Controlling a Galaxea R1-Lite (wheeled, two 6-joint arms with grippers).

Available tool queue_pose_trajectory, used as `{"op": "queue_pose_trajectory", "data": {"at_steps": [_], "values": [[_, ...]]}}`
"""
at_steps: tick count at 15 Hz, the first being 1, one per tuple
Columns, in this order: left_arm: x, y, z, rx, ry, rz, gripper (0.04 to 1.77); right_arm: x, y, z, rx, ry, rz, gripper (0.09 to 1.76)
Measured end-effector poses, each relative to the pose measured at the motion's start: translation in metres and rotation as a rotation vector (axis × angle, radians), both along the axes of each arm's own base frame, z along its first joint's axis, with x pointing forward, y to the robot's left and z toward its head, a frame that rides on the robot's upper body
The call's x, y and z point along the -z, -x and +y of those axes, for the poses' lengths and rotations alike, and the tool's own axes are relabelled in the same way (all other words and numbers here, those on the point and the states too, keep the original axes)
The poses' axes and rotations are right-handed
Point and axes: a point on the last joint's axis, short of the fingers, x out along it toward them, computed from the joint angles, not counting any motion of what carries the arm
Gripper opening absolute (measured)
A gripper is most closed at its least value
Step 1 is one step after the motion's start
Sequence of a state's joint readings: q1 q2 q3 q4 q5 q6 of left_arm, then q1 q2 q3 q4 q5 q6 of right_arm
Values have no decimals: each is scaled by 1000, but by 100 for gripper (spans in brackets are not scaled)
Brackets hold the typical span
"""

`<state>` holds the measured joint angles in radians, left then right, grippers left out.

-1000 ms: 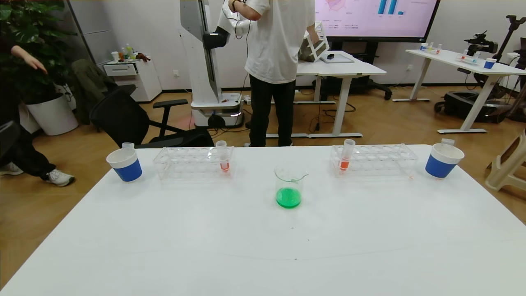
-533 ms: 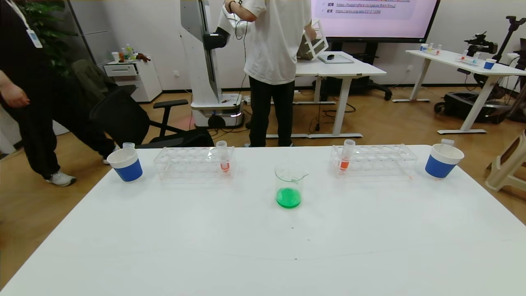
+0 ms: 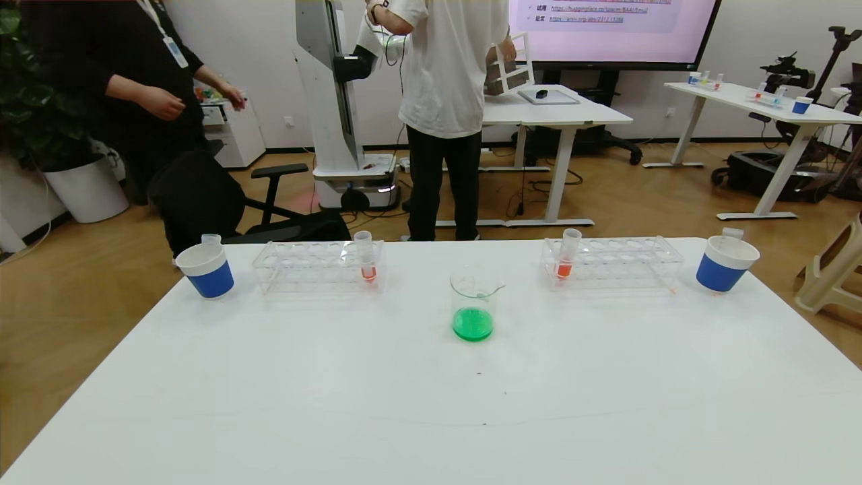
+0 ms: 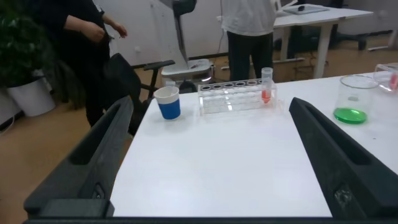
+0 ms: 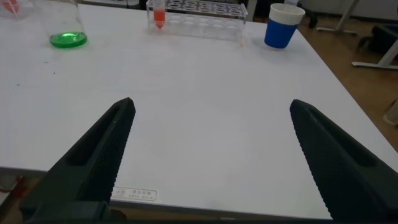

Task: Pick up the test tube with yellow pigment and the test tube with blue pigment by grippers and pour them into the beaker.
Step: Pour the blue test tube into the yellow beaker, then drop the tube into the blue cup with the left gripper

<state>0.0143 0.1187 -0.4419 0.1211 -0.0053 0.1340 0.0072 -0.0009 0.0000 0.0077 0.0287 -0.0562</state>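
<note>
From left to right, the smooth white table [image 3: 431, 404] lies bare toward its near edge. The left gripper [image 4: 208, 155] hangs spread wide, empty. The small clear glass beaker [image 3: 474, 303] holds green liquid mid-table. The right gripper [image 5: 211, 155] gapes wide, empty.

An office-style robotics lab: white height-adjustable desks [image 3: 559, 111] on wood flooring, a wall screen [image 3: 613, 30] at one o'clock, a white robot tower [image 3: 333, 101] at eleven, test-tube racks [image 3: 316, 266] before me.
</note>
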Motion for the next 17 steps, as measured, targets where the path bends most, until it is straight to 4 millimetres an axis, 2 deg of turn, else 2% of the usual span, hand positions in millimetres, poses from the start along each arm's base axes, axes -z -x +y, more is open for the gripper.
{"op": "queue_pose_trajectory", "data": {"at_steps": [2, 5, 7, 8, 17], "values": [[25, -2, 0, 21, 18, 5, 175, 0, 0, 0, 0, 0, 0, 174], [64, -20, 1, 5, 77, 22, 175, 0, 0, 0, 0, 0, 0, 174], [96, -30, 1, 6, 93, 150, 175, 0, 0, 0, 0, 0, 0, 174], [105, -31, 1, 9, 92, 210, 175, 0, 0, 0, 0, 0, 0, 174], [108, -33, 1, 14, 135, 198, 175, 0, 0, 0, -1, 5, 0, 174]]}}
